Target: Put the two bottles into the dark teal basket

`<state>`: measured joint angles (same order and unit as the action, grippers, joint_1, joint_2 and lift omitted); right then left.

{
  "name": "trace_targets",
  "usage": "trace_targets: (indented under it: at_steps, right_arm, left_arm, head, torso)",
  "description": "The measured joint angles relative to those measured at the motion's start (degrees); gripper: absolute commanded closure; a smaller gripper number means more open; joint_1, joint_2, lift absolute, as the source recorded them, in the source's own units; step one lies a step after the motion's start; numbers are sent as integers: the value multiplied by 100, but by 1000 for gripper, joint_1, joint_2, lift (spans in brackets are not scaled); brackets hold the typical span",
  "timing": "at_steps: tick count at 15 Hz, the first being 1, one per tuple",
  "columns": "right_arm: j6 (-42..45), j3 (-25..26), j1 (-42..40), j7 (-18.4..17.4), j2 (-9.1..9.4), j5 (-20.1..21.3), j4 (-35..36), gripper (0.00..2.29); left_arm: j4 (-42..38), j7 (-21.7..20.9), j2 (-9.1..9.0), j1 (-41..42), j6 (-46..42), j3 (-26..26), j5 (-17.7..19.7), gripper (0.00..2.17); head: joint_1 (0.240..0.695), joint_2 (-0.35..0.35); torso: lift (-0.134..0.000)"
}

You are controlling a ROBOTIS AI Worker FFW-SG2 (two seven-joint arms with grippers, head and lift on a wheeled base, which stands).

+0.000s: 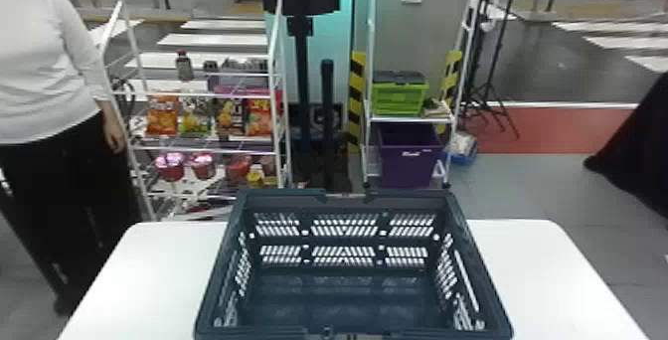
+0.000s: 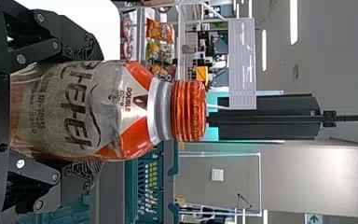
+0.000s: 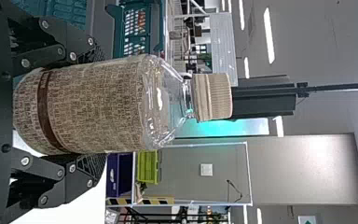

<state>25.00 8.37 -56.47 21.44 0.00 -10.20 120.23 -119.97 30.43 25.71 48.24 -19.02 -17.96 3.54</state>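
1. Head view: the dark teal basket (image 1: 407, 197), open side up, on a white table (image 1: 537, 264).
2. Same view, beyond the table, to the left: a white rack (image 1: 275, 115) with snack bags (image 1: 162, 115), lidded cups (image 1: 202, 165) and a small dark-capped flask (image 1: 184, 67).
3. Same view, between racks: a black stand (image 1: 300, 75).
4. Same view, to the right: a second rack (image 1: 412, 119) bearing a green crate (image 1: 400, 98), a purple bin (image 1: 410, 157) below it; a blue tub (image 1: 462, 157) near its foot, a tripod (image 1: 489, 88) behind, black cloth (image 1: 641, 150) at the edge.
5. Left wrist view: my left gripper (image 2: 81, 111), fingers (image 2: 81, 46) closed about the orange-capped bottle (image 2: 135, 112), one on each side. Bottle upright, outside the basket; it stands before part of the basket and rack, blocking my sight of them.
6. Right wrist view: my right gripper (image 3: 94, 108), fingers (image 3: 93, 50) pressed to both sides of the beige-capped bottle (image 3: 107, 102), tan label. Bottle nearly upright, outside the basket, which shows off to one side; the green crate and purple bin show to the other, partly cut off by bottle and finger.
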Motion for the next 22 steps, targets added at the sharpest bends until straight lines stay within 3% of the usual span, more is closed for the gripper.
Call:
trace_targets:
  at_steps: [14,19,22]
  right_arm:
    - [-69,-22,34,-35,0,-14,133,1656]
    - [-661,-254,205,-299,0,18,845,1659]
    - [-1246,-478,394,-705,0,86,1357,1659]
  left_arm:
    - [1,7,-14,-15,36,-28,-6,2148]
    - [-5,15,14,2,60,-56,-27,2148]
    - [-2,15,44,12,69,-61,-29,2148]
  head:
    - [499,0]
    - [499,0]
    - [499,0]
  torso:
    - [0]
    - [0]
    - [0]
